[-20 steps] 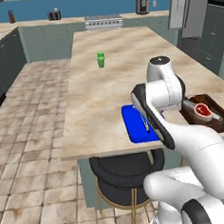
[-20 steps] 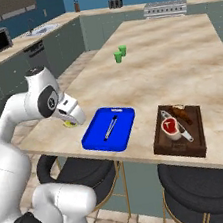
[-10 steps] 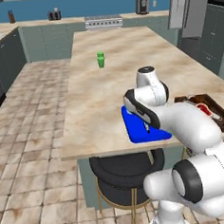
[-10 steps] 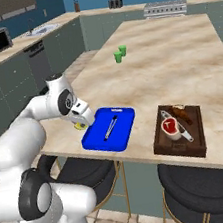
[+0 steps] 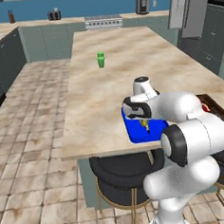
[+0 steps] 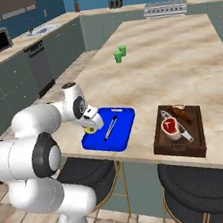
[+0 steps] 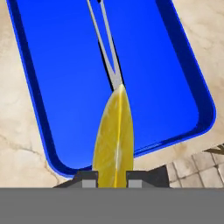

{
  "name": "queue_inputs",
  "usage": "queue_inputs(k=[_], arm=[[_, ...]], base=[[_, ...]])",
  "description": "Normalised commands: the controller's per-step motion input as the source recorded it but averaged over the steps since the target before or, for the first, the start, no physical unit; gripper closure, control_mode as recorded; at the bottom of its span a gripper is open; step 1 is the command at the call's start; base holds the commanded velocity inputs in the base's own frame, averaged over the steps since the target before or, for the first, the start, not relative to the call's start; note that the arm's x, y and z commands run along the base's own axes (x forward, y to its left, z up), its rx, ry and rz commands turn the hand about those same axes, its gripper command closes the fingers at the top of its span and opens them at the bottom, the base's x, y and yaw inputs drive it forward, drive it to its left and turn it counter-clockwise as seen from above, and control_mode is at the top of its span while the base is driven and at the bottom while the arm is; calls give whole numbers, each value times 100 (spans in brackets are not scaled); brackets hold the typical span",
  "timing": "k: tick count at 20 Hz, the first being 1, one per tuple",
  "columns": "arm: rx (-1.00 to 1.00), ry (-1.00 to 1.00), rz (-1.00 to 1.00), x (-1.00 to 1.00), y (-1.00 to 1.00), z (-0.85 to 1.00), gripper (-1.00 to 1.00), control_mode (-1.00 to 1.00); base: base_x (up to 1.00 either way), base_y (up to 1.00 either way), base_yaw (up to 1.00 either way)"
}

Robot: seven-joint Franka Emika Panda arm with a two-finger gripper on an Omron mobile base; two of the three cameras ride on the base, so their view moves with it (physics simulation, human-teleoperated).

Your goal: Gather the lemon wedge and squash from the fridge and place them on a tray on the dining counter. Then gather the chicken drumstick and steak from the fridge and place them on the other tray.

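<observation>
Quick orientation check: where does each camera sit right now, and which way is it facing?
Left base view: behind-left of the arm, looking over the counter; white arm at lower right, across the blue tray.
Right base view: behind-right; arm at lower left, gripper at the tray's near-left corner.
Hand view: looks along the gripper onto the tray, lemon wedge between the fingertips.
All three share the tray.

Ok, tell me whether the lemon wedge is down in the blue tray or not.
Not yet: the lemon wedge is pinched in the shut gripper, held over the blue tray beside the tongs lying inside.
</observation>
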Motion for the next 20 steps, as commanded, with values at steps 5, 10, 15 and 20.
queue_inputs(k=[5,10,15,20], arm=[[0,5,0,61,-7,-44,100,-100],[0,5,1,52,-2,-40,100,-100],[0,7,0,54,0,-43,100,-100],[0,3,0,33,0,-33,-100,-100]], base=[[0,0,0],[0,0,0],[0,0,0],[0,0,0]])
